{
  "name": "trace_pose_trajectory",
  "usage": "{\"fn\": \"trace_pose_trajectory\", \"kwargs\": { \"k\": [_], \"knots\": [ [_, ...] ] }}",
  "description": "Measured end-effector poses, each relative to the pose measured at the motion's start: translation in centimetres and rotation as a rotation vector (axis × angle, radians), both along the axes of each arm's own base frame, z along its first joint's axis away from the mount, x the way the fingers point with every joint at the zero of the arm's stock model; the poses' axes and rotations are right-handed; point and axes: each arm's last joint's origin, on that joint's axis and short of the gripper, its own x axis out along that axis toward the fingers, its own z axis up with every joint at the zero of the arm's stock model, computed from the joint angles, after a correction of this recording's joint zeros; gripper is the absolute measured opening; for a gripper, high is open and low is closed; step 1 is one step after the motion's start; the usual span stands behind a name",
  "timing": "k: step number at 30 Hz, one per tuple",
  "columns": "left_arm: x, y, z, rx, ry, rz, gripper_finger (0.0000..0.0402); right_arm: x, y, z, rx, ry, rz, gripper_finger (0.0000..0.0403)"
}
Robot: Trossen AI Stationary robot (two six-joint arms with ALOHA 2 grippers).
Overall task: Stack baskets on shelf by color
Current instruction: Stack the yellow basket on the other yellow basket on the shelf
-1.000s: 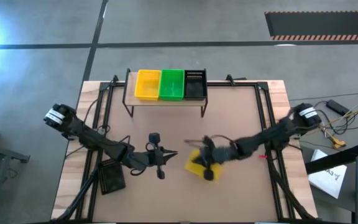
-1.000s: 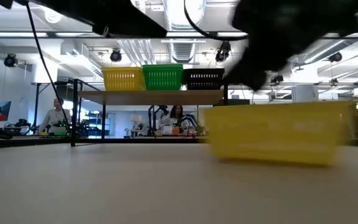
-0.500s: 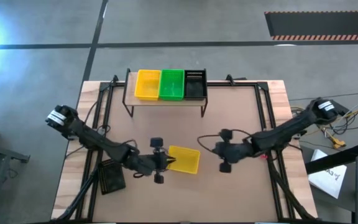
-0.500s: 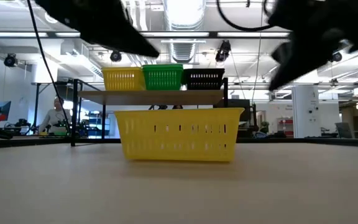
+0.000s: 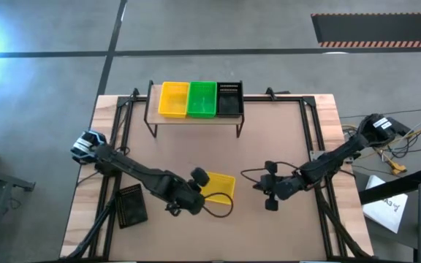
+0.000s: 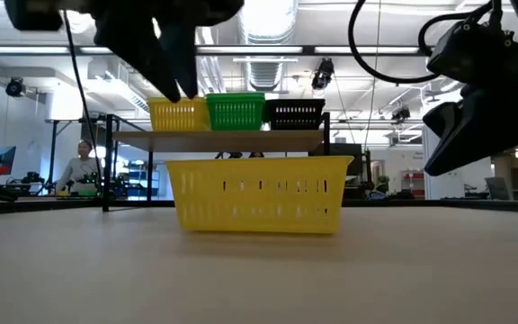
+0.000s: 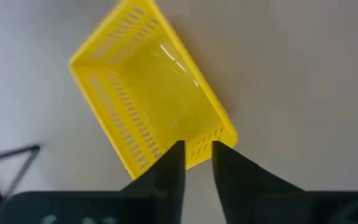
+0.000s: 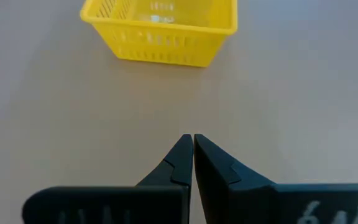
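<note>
A yellow basket [image 5: 219,188] [image 6: 257,193] stands upright on its base on the brown table, its long side toward the near edge. My left gripper [image 5: 202,191] [image 7: 197,148] hangs above its left short end, pointing down, open by a narrow gap. Its fingers stand either side of that end wall [image 7: 199,144], and the low view shows them well above the rim. My right gripper [image 5: 263,188] [image 8: 193,138] is shut, apart from the basket on its right. The shelf [image 5: 196,120] [image 6: 232,139] at the far edge carries yellow, green and black baskets side by side.
A black basket [image 5: 131,207] lies on the table near the left edge, beside the left arm. Black frame rails run along the table's left and right sides. Bare table lies between the yellow basket and the shelf. People sit in the room beyond the table.
A second ago my right gripper had the yellow basket tilted near the table's middle. It set the basket down flat farther left, let go and drew back toward the right. My left gripper stayed near the basket's left end and turned to point down over it.
</note>
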Motion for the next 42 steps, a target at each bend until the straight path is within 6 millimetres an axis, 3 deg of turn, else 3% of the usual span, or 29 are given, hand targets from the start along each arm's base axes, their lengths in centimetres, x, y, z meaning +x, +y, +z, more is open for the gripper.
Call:
{"fn": "trace_pose_trajectory", "kwargs": {
  "k": [7,11,17,23,25,31,37,42],
  "knots": [
    [0.6,0.9,-2.9,0.185,0.124,-0.205,0.0157,0.2,0.1,0.3,0.002,-0.016,0.007,0.0009],
    [1.3,1.5,-4.7,0.324,0.175,-0.293,0.0172,0.3,0.2,0.4,0.0,-0.02,0.01,0.0009],
    [2.8,2.5,-7.2,0.338,0.216,-0.284,0.0126,0.3,0.2,0.4,-0.004,-0.019,0.014,0.0009],
    [4.0,2.0,-6.5,0.24,0.11,-0.274,0.0031,0.2,0.1,0.3,-0.007,-0.014,0.014,0.0009],
    [4.3,1.8,-5.6,0.161,0.085,-0.227,0.0009,0.2,0.1,0.3,-0.008,-0.014,0.014,0.0009],
    [3.9,1.5,-1.1,-0.006,-0.016,-0.024,0.0003,0.2,0.1,0.3,-0.008,-0.013,0.014,0.0009],
    [-0.9,2.6,5.4,-0.038,-0.114,0.257,0.0001,0.2,0.1,0.3,-0.008,-0.011,0.014,0.0009],
    [-5.5,6.4,11.0,-0.03,-0.315,0.491,0.0001,0.2,0.1,0.3,-0.014,-0.018,0.02,0.0009]
  ]
}}
